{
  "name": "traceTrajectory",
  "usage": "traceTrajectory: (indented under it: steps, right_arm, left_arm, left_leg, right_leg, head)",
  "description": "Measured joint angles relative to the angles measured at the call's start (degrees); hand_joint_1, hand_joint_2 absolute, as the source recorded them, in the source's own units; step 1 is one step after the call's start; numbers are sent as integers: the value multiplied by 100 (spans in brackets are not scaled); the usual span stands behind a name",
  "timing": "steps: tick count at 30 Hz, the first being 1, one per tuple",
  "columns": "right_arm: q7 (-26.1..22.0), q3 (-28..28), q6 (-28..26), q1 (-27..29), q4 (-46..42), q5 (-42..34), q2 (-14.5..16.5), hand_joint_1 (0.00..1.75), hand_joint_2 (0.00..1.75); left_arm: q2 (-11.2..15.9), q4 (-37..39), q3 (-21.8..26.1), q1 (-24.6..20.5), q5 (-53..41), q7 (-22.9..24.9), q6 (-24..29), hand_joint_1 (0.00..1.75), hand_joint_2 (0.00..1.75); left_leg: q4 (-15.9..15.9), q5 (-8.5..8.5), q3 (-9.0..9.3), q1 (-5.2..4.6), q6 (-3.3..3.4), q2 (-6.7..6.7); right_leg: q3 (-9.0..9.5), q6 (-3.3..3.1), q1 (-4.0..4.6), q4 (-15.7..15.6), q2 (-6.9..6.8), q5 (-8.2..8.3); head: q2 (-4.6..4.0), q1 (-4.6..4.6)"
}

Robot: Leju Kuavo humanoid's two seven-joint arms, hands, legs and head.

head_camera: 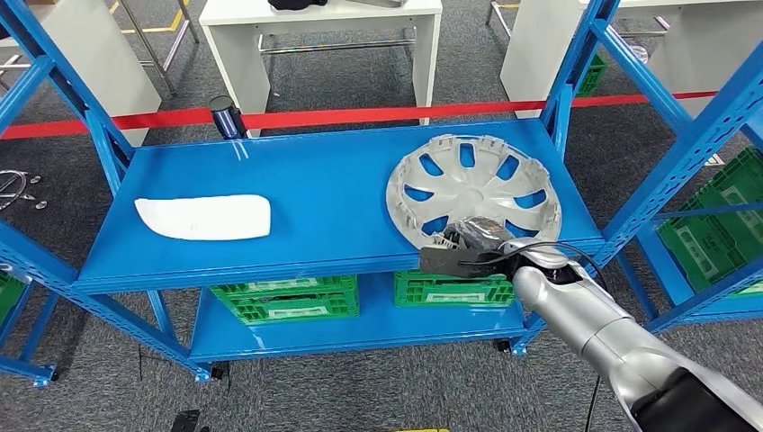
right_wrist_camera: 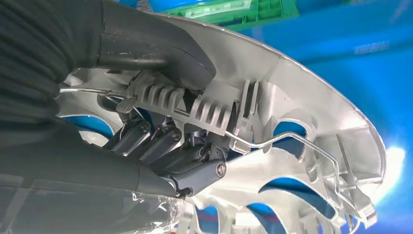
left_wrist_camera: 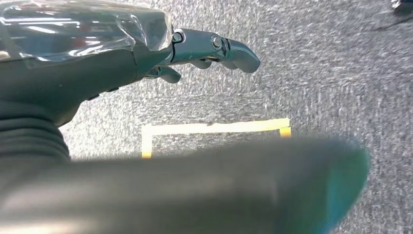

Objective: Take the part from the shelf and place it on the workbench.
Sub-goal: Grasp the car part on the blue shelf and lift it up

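Early stage: silver hubcap lying on blue shelf, near rim pinched by right hand. Left hand hanging, apparently empty, fingers held open. Lifting, carrying, workbench placement all left.

Readable text: none that you can make out in any view.
Green crates at 6 o'clock under the shelf: pale strips along their rims, too small for you to read.
Green crate at 3 o'clock: a pale patch on its side, blurred.
Wheel cover: no legible marking.
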Motion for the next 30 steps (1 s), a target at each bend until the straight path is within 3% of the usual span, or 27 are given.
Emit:
traceTrajectory:
  steps: [2, 3, 4, 6, 8, 12, 14, 16, 17, 18, 19, 21, 22, 24, 27, 28, 30]
  right_arm:
    - [20, -112, -116, 0, -82, -46, 3, 175, 175]
    - [36, -181, -180, -3, -146, -54, 2, 175, 175]
    - [55, -264, -242, -14, -227, -51, -1, 175, 175]
    - [89, -471, -355, -83, -424, -39, -9, 175, 175]
    - [110, -683, -419, -216, -597, -40, -27, 175, 175]
    - [75, -983, -549, -361, -866, -57, -86, 175, 175]
    - [26, -1150, -773, -379, -1039, -94, -132, 175, 175]
    - [-24, -1386, -1019, -382, -1277, -193, -204, 175, 175]
    - [-47, -1527, -1098, -373, -1417, -271, -246, 175, 175]
    - [-74, -1674, -1144, -359, -1558, -367, -284, 175, 175]
    - [-109, -1828, -1167, -342, -1701, -490, -316, 175, 175]
    - [-226, -2158, -1180, -296, -2000, -850, -357, 175, 175]
    - [-312, -2323, -1169, -263, -2153, -1100, -365, 175, 175]
    - [-513, -2638, -1099, -132, -2454, -1692, -368, 175, 175]
    - [-757, -3074, -850, 159, -2880, -2602, -351, 175, 175]
    - [-806, -3196, -749, 240, -3001, -2840, -337, 175, 175]
    - [-886, -3409, -428, 384, -3214, -3411, -296, 175, 175]
  left_arm:
    - [-1, 1, 0, 26, -26, -52, 14, 0, 175]
    - [-2, 2, 0, 42, -35, -69, 29, 0, 175]
    - [-2, 2, 0, 53, -32, -80, 46, 0, 175]
    - [3, 2, 0, 61, 12, -67, 75, 0, 175]
    - [9, 5, 0, 62, 72, -11, 78, 0, 175]
    - [4, 12, 0, 76, 103, 106, 71, 0, 175]
    - [-6, 14, 0, 73, 60, 152, 71, 0, 175]
    - [-15, 14, 0, 79, -32, 173, 74, 0, 175]
    - [-19, 14, 0, 86, -79, 176, 76, 0, 175]
    - [-22, 13, 0, 93, -120, 176, 78, 0, 175]
    - [-28, 14, 0, 99, -155, 174, 77, 0, 175]
    - [-40, 14, 0, 101, -210, 162, 79, 0, 175]
    - [-44, 14, 0, 101, -224, 146, 94, 0, 175]
    - [-51, 12, 0, 110, -223, 97, 159, 0, 175]
    - [-77, 11, 1, 145, -211, 28, 256, 0, 175]
    - [-89, 12, 1, 149, -212, 11, 271, 0, 175]
    - [-106, 13, 0, 154, -216, -21, 288, 0, 175]
  left_leg:
    - [672, -233, -314, 12, -29, 2]
    - [733, -199, -346, 16, -33, 3]
    - [540, -55, -257, 20, -27, 4]
    - [-265, 331, 133, 15, 9, 2]
    - [-847, 504, 414, -8, 54, 4]
    - [-985, 532, 445, -18, 167, 9]
    - [-1039, 570, 456, -3, 244, 2]
    - [-1042, 581, 435, -19, 276, -17]
    - [-1040, 580, 432, -24, 279, -29]
    - [-1037, 578, 435, -27, 279, -42]
    - [-1032, 571, 443, -26, 274, -52]
    - [-1000, 539, 453, -23, 239, -64]
    - [-968, 517, 439, -34, 211, -64]
    - [-920, 486, 400, -57, 169, -63]
    - [-873, 440, 368, -46, 125, -57]
    - [-757, 359, 314, -37, 97, -47]
    - [-171, 50, 37, -20, 39, -22]
  right_leg:
    - [-8, -8, 1, 4, -1, 3]
    - [-8, -10, 1, 5, 2, 4]
    - [-4, -9, 1, 6, 8, 3]
    - [0, 1, 7, 6, 24, 0]
    - [-36, 31, 33, 13, 40, 5]
    - [-124, 133, 35, 50, 39, -18]
    - [-342, 116, 27, 480, 34, -248]
    - [-728, 76, 25, 1303, 34, -572]
    - [-884, 83, 24, 1629, 34, -662]
    - [-952, 113, 21, 1761, 33, -663]
    - [-910, 163, 14, 1649, 31, -565]
    - [-575, 272, -9, 859, 4, -204]
    - [-403, 286, -13, 473, -3, -63]
    - [-246, 236, -2, 118, -7, 32]
    - [-230, 129, 0, 114, 10, 27]
    - [-221, 97, -12, 112, 10, 27]
    - [-208, 54, -18, 109, 12, 21]
  head:
    - [0, 0]
    - [0, 0]
    - [0, 0]
    - [0, 1]
    - [0, 3]
    - [0, 10]
    - [0, 18]
    - [0, 24]
    - [0, 26]
    - [0, 27]
    - [0, 29]
    - [0, 34]
    - [0, 34]
    - [0, 32]
    - [0, 31]
    - [0, 21]
    - [0, 1]
